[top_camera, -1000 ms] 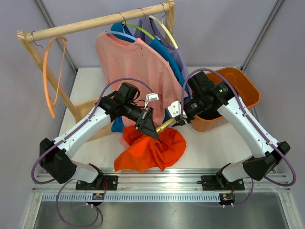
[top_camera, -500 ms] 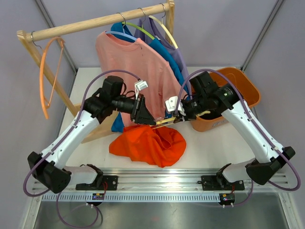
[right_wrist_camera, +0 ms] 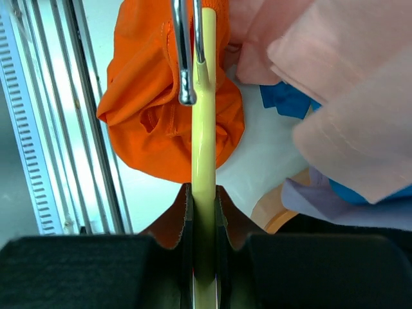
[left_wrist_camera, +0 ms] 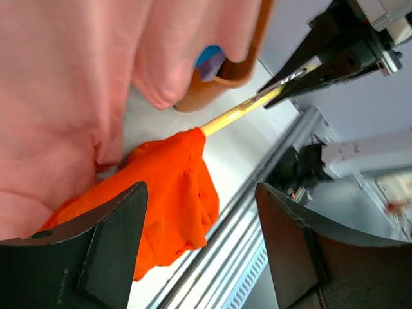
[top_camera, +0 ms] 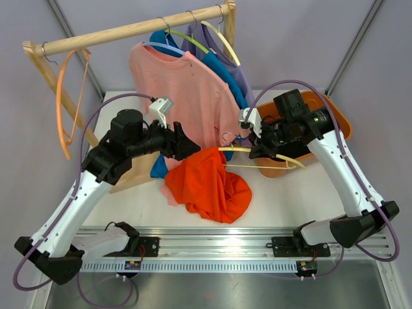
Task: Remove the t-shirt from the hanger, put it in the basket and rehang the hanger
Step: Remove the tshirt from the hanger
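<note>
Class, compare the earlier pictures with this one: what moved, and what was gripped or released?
The left gripper let go of the orange t-shirt, opened and drew back leftward. The right gripper closed on the yellow hanger and moved it rightward, the shirt still draped over its far end. The pink shirt on the rail and the orange bin stayed put.

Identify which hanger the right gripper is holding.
The pale yellow hanger off the wooden rail, clamped in the right gripper, one arm inside the orange t-shirt. The others hang from it.
</note>
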`<state>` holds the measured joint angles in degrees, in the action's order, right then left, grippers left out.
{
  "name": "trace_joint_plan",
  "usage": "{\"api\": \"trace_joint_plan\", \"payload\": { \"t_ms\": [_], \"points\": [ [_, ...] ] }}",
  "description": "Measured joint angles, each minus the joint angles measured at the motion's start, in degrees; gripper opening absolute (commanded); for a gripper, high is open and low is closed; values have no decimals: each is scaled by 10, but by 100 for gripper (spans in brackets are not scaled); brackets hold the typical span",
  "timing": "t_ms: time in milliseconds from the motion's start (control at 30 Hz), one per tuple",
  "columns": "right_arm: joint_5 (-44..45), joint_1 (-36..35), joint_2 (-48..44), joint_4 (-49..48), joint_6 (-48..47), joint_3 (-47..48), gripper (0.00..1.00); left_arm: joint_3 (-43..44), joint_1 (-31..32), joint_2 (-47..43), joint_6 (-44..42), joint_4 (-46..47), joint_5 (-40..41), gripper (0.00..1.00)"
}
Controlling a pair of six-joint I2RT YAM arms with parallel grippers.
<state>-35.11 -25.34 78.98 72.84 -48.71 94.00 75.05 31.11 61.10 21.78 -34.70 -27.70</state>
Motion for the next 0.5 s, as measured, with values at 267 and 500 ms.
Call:
{"api": "trace_joint_plan", "payload": {
  "t_ms": [267, 500],
  "points": [
    [-21, 10, 33, -12, 83, 15, 0, -90, 108, -31, 75, -4, 199, 72],
    [-46, 10, 44, -18, 114, 21, 0, -106, 150, 19, 118, -8, 369, 68]
  ]
}}
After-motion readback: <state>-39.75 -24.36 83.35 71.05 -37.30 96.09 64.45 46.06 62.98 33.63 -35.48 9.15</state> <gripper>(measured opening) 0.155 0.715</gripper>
